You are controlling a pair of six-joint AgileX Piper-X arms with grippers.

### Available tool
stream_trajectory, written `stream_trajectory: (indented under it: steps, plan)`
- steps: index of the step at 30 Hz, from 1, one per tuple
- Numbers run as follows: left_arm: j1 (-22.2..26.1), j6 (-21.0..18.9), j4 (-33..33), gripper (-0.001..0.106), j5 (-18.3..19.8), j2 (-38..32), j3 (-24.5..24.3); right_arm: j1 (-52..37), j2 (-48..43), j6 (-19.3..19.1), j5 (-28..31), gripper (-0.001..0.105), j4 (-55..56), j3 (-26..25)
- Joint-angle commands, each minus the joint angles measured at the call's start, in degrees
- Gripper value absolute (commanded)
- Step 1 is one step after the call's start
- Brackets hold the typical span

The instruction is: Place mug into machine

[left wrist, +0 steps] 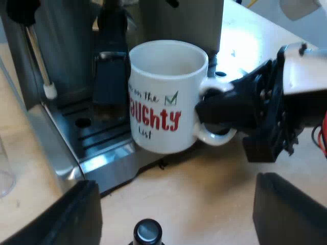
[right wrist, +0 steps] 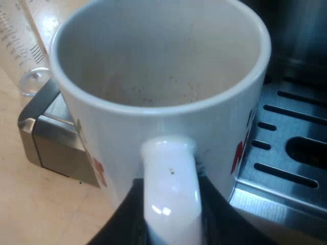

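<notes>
Mug (left wrist: 166, 97) handle clamped by right hand (left wrist: 214, 108), measuring glass (right wrist: 25, 46) beside drip tray (right wrist: 286, 148)

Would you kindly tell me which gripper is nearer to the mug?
The right gripper: it clasps the mug by its handle. The left gripper hangs open, apart from the mug.

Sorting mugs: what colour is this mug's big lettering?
Red lettering on the mug, left wrist view.
</notes>
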Motion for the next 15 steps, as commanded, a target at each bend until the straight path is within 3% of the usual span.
stream_trajectory:
  steps: [1,15]
  plan:
    - [-0.3,0.2,-1.6,0.064,0.7,0.0,0.5,0.0,0.0,-0.2,0.3,0.0,-3.5,-1.2]
    - [-0.3,0.2,-1.6,0.064,0.7,0.0,0.5,0.0,4.5,-0.2,3.8,0.0,-5.3,-4.2]
